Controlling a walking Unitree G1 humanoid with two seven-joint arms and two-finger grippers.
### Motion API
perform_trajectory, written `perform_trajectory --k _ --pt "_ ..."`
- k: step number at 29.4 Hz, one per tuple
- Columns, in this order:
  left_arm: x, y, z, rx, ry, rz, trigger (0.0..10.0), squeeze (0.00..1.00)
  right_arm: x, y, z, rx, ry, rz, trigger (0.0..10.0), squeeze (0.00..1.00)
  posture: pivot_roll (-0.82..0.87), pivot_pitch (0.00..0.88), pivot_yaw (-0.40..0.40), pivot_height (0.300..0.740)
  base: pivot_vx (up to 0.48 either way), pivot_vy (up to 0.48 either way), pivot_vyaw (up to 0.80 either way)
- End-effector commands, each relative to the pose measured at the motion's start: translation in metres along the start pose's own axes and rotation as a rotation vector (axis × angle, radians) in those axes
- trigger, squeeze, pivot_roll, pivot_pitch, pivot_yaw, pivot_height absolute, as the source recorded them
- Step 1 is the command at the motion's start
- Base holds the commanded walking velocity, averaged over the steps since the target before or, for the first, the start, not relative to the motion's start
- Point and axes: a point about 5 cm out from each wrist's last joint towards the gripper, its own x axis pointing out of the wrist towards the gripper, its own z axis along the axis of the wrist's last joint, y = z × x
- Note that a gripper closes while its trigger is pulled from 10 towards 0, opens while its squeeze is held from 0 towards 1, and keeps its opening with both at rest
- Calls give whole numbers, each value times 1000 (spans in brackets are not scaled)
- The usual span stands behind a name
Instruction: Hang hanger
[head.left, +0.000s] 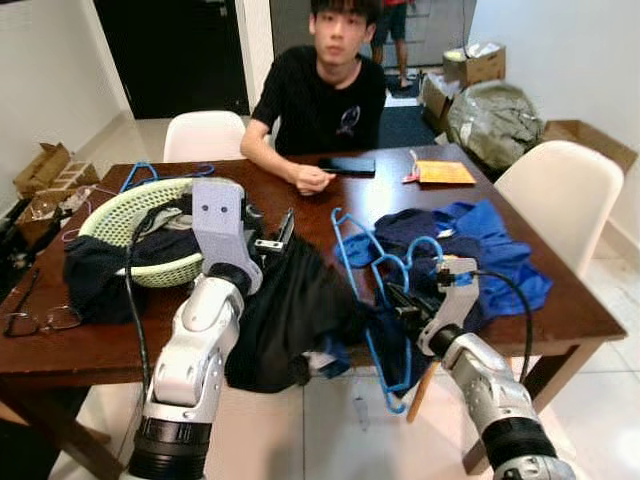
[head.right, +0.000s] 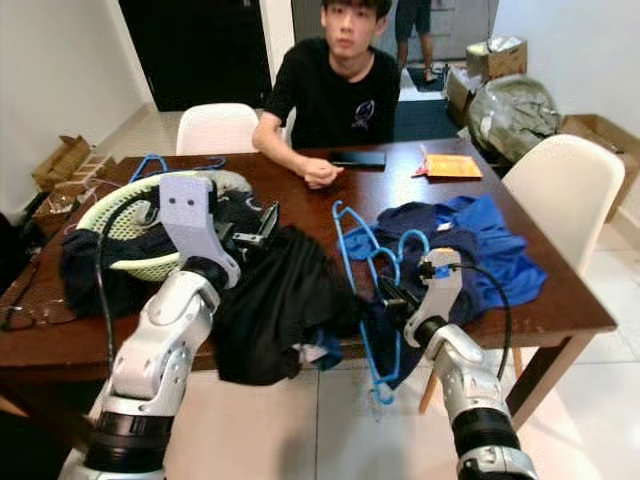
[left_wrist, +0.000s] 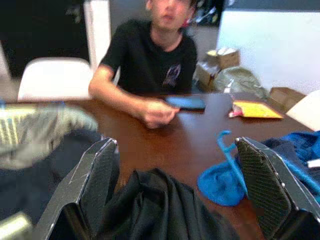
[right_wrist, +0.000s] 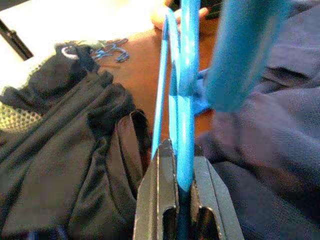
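Right gripper (right_wrist: 181, 186): you had its fingers clamped together on the blue hanger (head.left: 362, 262), at the table's (head.left: 330, 200) near edge.
Hanger: it stood nearly upright, hook by the right gripper, between the black garment (head.left: 295, 310) and the blue clothes (head.left: 480, 245).
Left gripper (left_wrist: 187, 187): fingers spread apart above the black garment, holding nothing.
Basket (head.left: 135, 225): green, beside your left arm.
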Motion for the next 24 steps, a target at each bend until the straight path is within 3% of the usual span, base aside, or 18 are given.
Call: perform_trajectory --k 1,5,14,16,24 --pt "-8 13 -20 -27 107 83 10000 0 -3 -2 -7 17 26 -16 10000 0 66 0 18 740 0 0 0" --pt "-24 24 -39 -70 206 159 10000 0 -4 -3 -6 14 28 -14 10000 0 69 0 13 740 0 0 0" --pt "-35 33 -58 -94 322 195 10000 0 -4 -3 -5 12 32 -13 10000 0 69 0 9 740 0 0 0" --pt "-39 33 -70 -120 406 149 10000 0 -4 -4 -5 9 34 -12 10000 0 66 0 7 740 0 0 0" --pt "-39 20 -77 -94 487 33 10000 0 -3 -3 -4 10 33 -13 10000 0 55 0 17 740 0 0 0"
